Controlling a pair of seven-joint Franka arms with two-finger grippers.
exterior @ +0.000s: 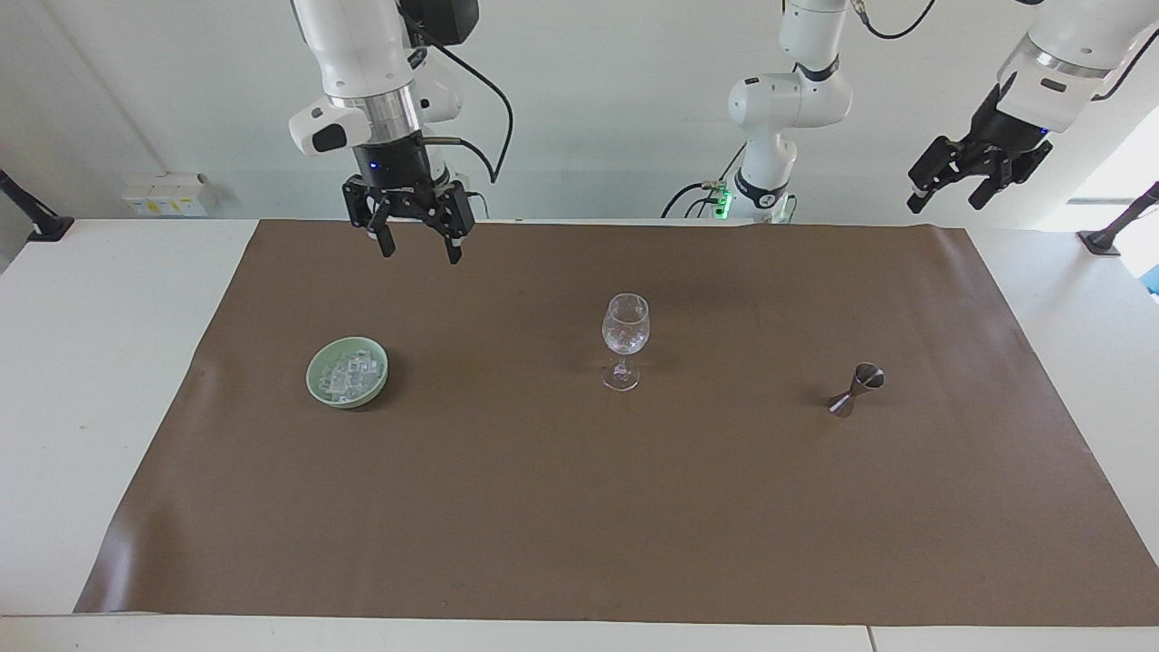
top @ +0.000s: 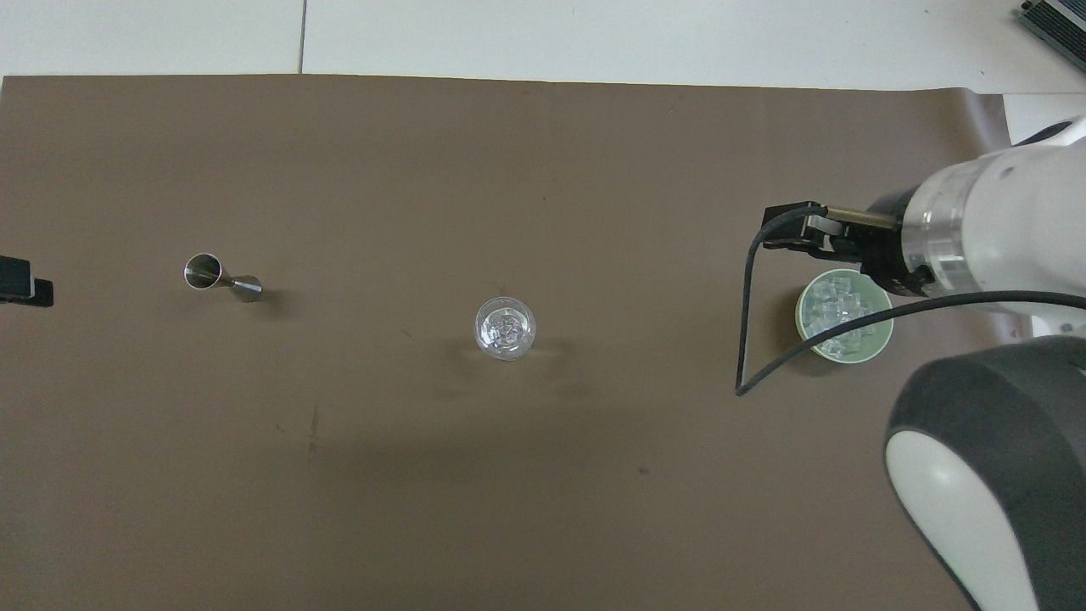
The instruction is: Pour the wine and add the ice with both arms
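Observation:
A clear stemmed wine glass (exterior: pixel 626 328) stands upright mid-mat, also in the overhead view (top: pixel 505 327), with small clear ice cubes (top: pixel 506 327) in its bowl. More ice (exterior: pixel 348 373) fills a green bowl (exterior: pixel 319 380) toward the right arm's end; the overhead view shows it too (top: pixel 874 339). My right gripper (exterior: pixel 416 252) is open and empty, raised high over the mat on the wine glass's side of the green bowl. My left gripper (exterior: pixel 946 196) is open and empty, held high off the mat's left-arm end.
A steel jigger (exterior: pixel 856 389) stands on the brown mat (exterior: pixel 579 507) toward the left arm's end, also in the overhead view (top: pixel 222 278). White table (exterior: pixel 90 362) surrounds the mat. The right arm's cable (top: pixel 747 339) hangs over the mat beside the bowl.

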